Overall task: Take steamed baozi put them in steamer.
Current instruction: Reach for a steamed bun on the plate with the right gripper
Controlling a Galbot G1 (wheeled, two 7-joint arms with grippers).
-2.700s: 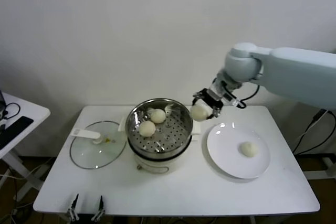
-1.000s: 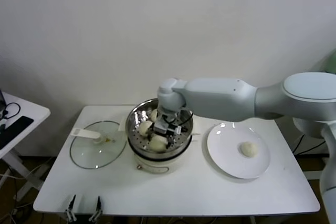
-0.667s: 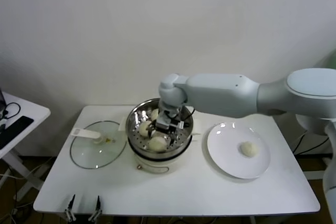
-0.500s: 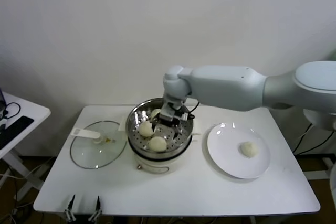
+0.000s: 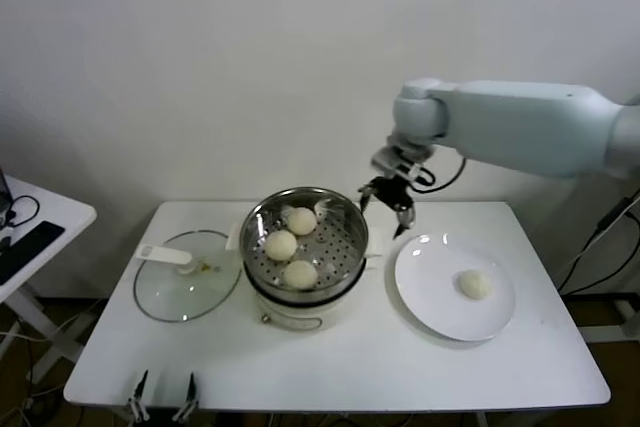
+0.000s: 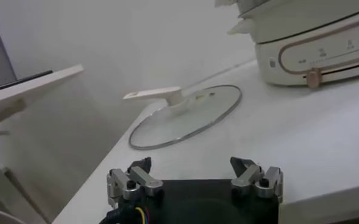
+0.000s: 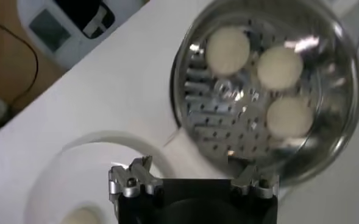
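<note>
Inside steamer (image 5: 347,219): three baozi (image 5: 281,244).

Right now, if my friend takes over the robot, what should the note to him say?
Right gripper: open, empty, in the air between the steamer and the plate.
Left gripper: open, parked low at the table's front edge.
Done: three baozi lie in the steamer.
Left: one baozi on the plate, to go into the steamer.
The glass lid lies on the table to the steamer's left.
</note>
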